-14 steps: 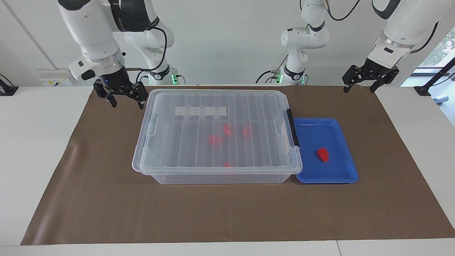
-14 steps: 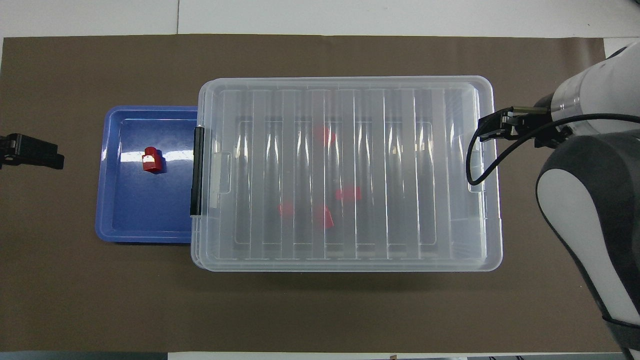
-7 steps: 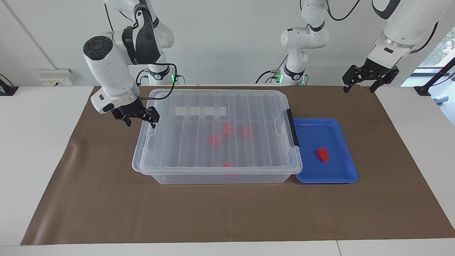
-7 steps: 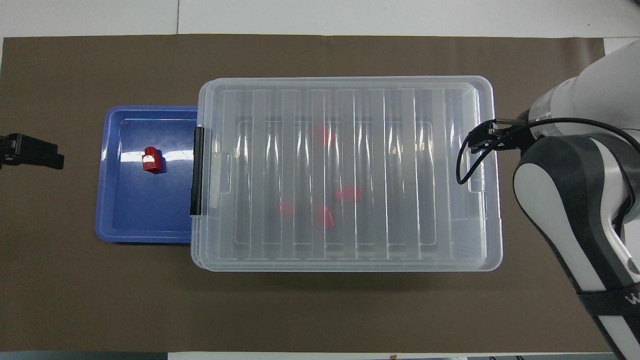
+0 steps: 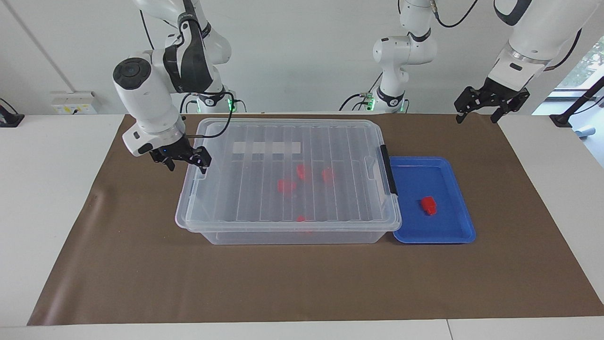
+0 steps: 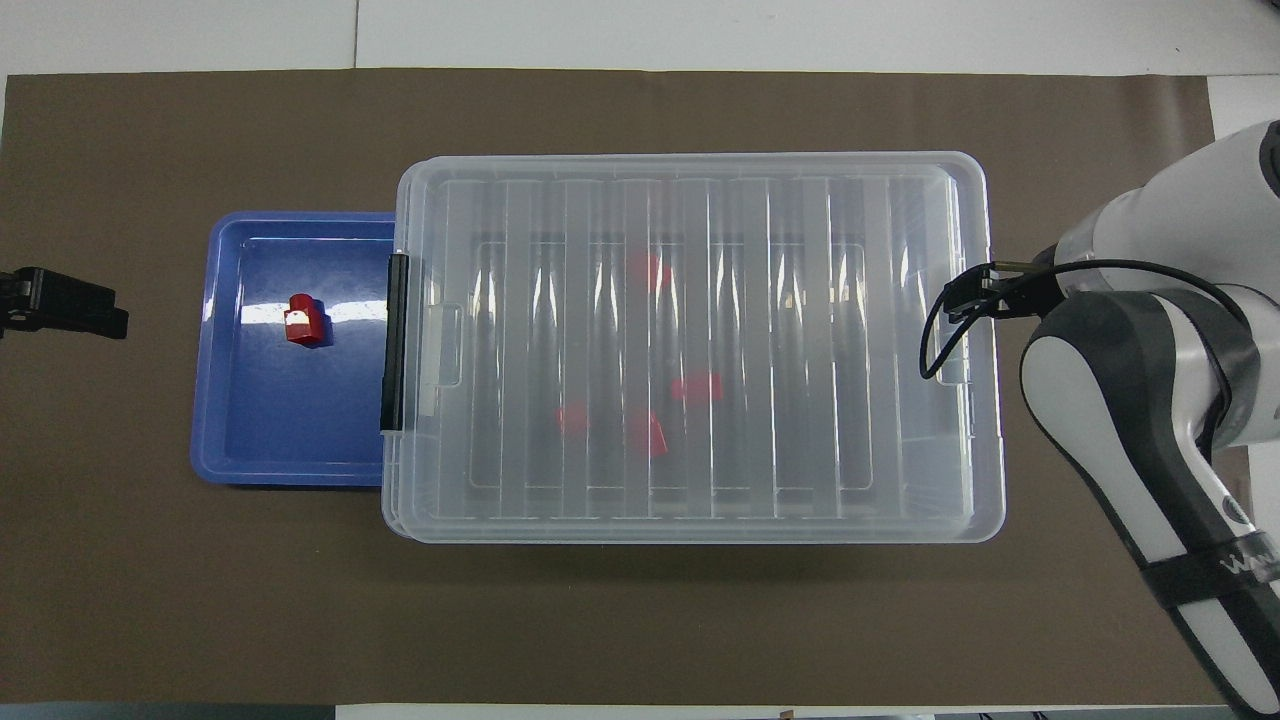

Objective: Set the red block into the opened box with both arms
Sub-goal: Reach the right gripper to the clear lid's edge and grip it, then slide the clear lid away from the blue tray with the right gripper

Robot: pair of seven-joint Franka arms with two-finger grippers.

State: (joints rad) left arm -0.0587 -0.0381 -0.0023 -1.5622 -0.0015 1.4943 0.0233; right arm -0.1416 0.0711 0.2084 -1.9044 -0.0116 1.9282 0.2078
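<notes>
One red block (image 5: 428,205) (image 6: 304,320) lies in the shallow blue tray (image 5: 453,233) (image 6: 250,450). The clear box (image 5: 288,233) (image 6: 690,525) stands beside the tray with its ribbed lid (image 5: 264,141) (image 6: 800,200) lying flat on top. Its black latch (image 5: 389,170) (image 6: 395,340) faces the tray. Several more red blocks show through the lid. My right gripper (image 5: 187,165) (image 6: 985,300) is open, low at the lid's rim on the right arm's end of the box. My left gripper (image 5: 480,115) (image 6: 70,305) hangs open in the air over the mat's edge at the left arm's end.
A brown mat (image 5: 302,283) (image 6: 640,620) covers the white table (image 5: 47,189). The right arm's forearm (image 6: 1130,430) reaches in beside the box's end. The two arms' white bases stand at the robots' edge.
The right gripper came down from higher up and moved along the box's end to the lid's rim. The left arm, box and blocks have not moved.
</notes>
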